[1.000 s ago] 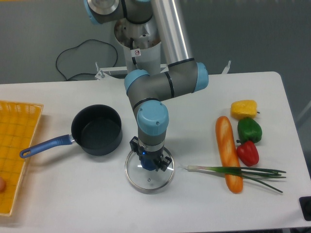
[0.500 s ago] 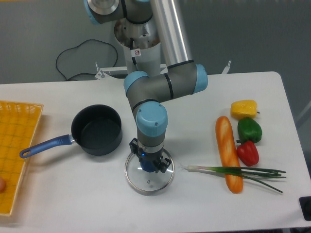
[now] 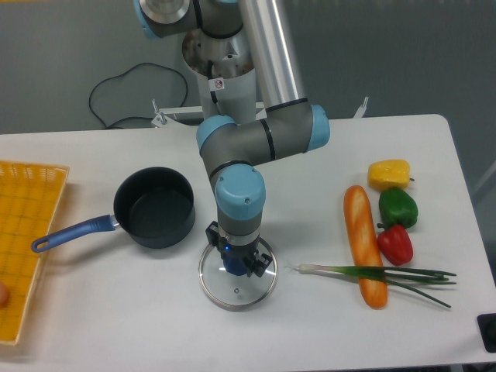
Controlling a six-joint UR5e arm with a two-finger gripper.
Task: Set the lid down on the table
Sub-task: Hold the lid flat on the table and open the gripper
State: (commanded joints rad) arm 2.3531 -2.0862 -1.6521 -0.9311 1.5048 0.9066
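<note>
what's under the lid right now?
Through the clear glass of the lid only white table shows; nothing else lies beneath it. The gripper sits over the blue knob and hides the centre, so that patch cannot be checked.

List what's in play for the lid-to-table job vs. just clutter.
In play: lid, gripper over its blue knob, table.

Lying about: saucepan, yellow basket, baguette, yellow pepper, green pepper, red pepper, spring onions.
</note>
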